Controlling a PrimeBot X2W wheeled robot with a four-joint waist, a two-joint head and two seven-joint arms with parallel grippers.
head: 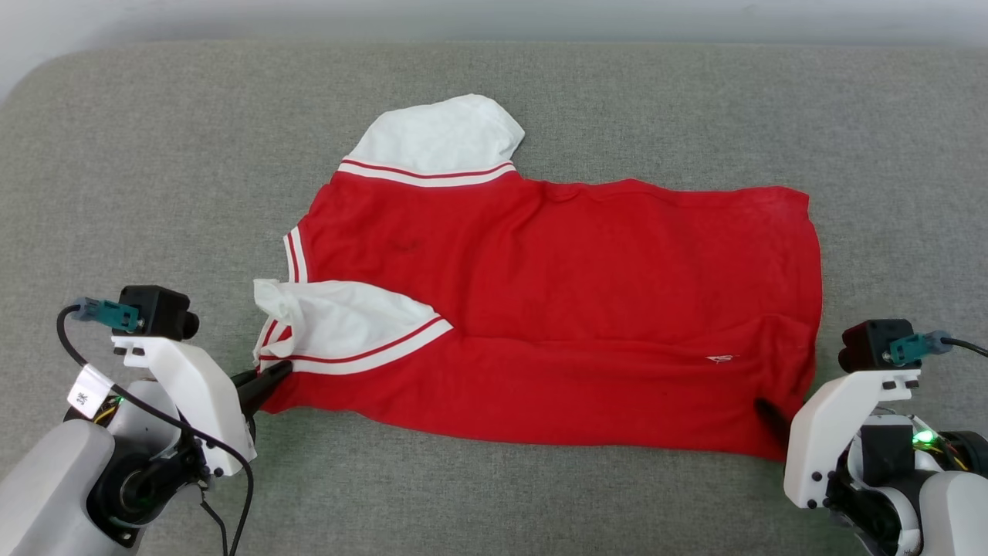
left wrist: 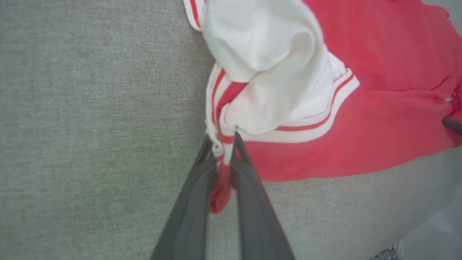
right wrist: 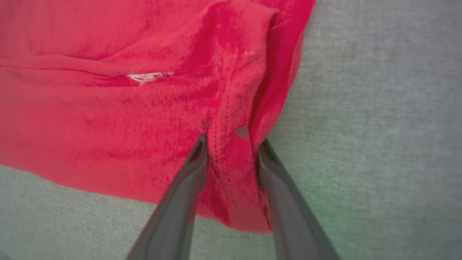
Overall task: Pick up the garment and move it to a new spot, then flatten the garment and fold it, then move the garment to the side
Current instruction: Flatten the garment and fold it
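Note:
The garment (head: 556,309), a red shirt with white sleeves and striped trim, lies spread sideways on the grey padded surface, its near edge folded over. One white sleeve (head: 440,135) points to the back; the other (head: 347,320) lies folded onto the red body. My left gripper (head: 270,378) is shut on the striped trim at the near left corner, and the pinched cloth shows between its fingers (left wrist: 222,139). At the near right hem corner, my right gripper (head: 768,409) stands open, its fingers straddling a ridge of red fabric (right wrist: 232,141).
The grey padded surface (head: 154,154) stretches wide on all sides of the shirt, with bare room left, right and in front. Its rounded back edge meets a pale wall at the top. A dark finger of the right gripper (left wrist: 453,125) shows in the left wrist view.

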